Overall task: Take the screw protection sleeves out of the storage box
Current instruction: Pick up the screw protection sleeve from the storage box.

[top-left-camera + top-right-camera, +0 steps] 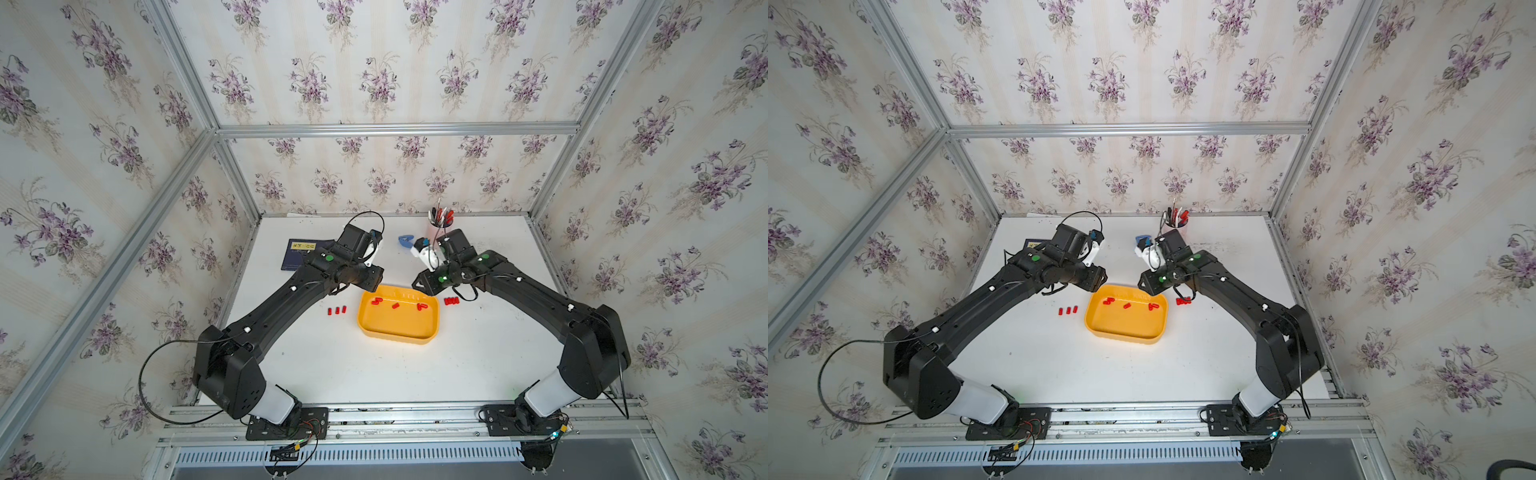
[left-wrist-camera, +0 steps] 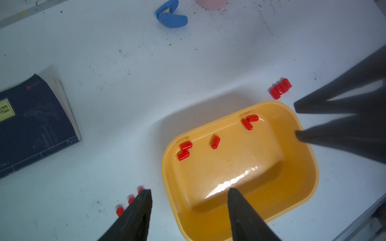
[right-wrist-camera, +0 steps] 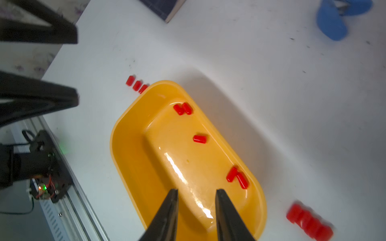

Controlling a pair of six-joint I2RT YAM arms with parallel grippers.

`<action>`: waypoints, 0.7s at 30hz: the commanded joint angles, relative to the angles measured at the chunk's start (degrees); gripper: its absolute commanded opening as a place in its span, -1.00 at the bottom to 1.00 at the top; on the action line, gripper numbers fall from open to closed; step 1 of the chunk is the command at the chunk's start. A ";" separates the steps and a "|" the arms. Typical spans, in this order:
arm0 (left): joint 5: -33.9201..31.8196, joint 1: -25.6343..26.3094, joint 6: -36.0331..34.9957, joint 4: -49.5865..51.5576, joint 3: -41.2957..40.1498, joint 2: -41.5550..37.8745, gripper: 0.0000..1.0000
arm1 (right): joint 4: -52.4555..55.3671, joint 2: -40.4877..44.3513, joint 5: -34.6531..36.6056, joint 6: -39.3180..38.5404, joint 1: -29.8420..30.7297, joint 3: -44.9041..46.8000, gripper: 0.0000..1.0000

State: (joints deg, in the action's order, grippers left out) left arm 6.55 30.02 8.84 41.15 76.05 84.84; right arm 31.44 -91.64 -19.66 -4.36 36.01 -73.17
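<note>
The tiny bright red plastic screw protection sleeves in the shallow yellow-orange storage box looked light and slick (pinch across the barrel); left gripper and right gripper gaped empty.

We find just one piece of lettering: a pale yellow label on the cover of the dark blue book. The left wrist view cuts it off at the frame edge, and its dark block characters are too blurred to read. In a top view the label shows only tiny dark marks. A small red mark on the cover is equally illegible.
</note>
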 commanded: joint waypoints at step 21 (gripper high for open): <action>4.15 -10.41 10.62 1.00 -12.61 -14.53 0.27 | 10.52 -21.28 3.17 -35.42 6.18 -15.91 -0.34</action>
State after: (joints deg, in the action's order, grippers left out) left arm 9.87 20.34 19.88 42.50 63.81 70.48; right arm 41.34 -111.74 -17.10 -37.50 41.91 -88.79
